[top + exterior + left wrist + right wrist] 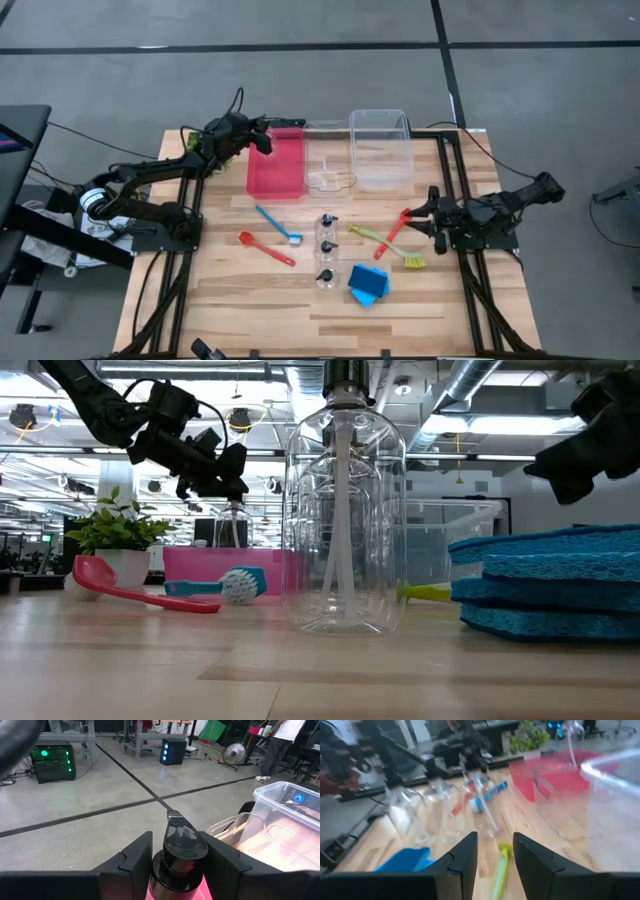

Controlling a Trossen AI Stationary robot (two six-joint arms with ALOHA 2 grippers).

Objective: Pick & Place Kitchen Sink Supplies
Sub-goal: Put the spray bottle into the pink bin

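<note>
A pale, matt wooden table (250,300) of jointed planks is seen. Glossy clear plastic is shown by the bottles (345,520) and far bin (380,150); the red bin (275,168) looks translucent. The blue sponges (550,595) appear rough and porous.

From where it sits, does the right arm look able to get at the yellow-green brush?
Probably yes. The right gripper sits at the table's right edge with jaws open and empty, and the yellow-green brush lies just ahead of it. Only the red utensil crosses its handle; the rest lies clear.
</note>
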